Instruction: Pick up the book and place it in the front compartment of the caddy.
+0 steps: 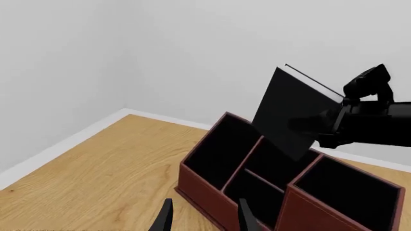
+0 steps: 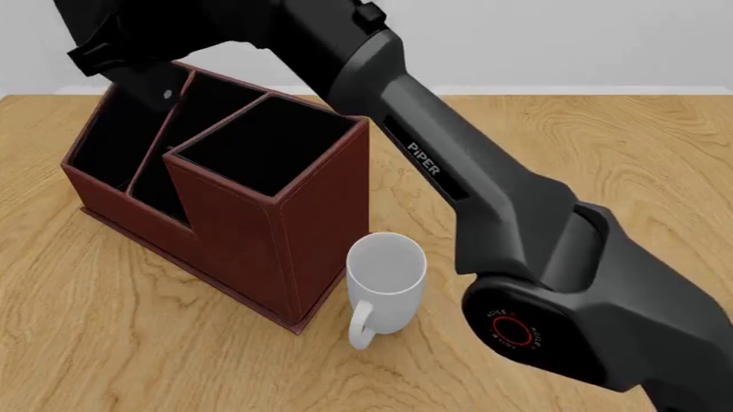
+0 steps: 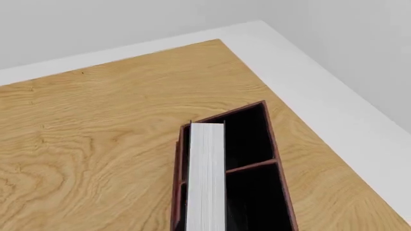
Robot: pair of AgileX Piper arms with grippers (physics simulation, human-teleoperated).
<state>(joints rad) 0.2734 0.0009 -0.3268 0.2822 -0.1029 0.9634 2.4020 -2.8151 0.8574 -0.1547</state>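
Holding the book (image 1: 292, 113) tilted over the caddy (image 2: 246, 232), the right jaws are apparently aligning it for entry; left jaws are standing wide.

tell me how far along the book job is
Done: the book is off the table, held in the right claw. In hand: it hangs tilted over the caddy, lower corner at the compartment openings. Left: lowering it in and letting go. The left claw is open and idle.
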